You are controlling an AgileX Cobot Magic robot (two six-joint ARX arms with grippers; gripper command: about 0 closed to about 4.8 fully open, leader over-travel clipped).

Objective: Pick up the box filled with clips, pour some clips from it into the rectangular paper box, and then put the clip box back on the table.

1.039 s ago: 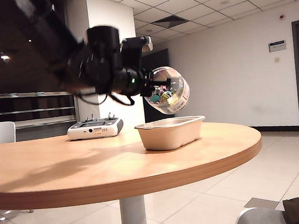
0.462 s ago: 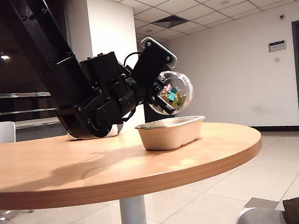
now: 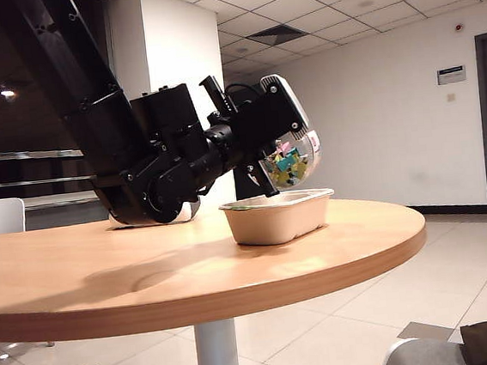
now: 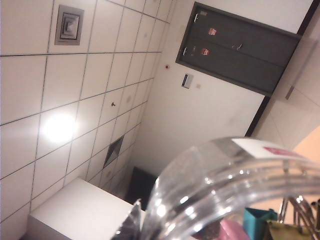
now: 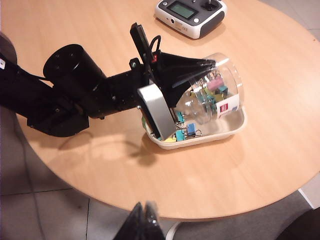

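My left gripper (image 3: 269, 156) is shut on the box filled with clips (image 3: 291, 159), a clear round jar with a white label. It holds the jar tipped on its side just above the rectangular paper box (image 3: 278, 216). From the right wrist view the jar (image 5: 216, 93) lies across the beige tray (image 5: 237, 127), and several coloured clips (image 5: 182, 133) lie in the tray under the left gripper (image 5: 186, 75). More clips (image 4: 260, 220) show through the jar wall (image 4: 210, 185). My right gripper (image 5: 144, 220) is shut and empty, hanging off the edge of the table (image 5: 75, 30).
A grey-white remote controller (image 5: 190, 15) lies at the back of the table, mostly hidden behind the left arm (image 3: 139, 175) in the exterior view. The tray stands near the table's right rim (image 3: 404, 236).
The left wrist has rolled, tipping the jar further over and bringing it closer to the tray. The right arm has stayed put.
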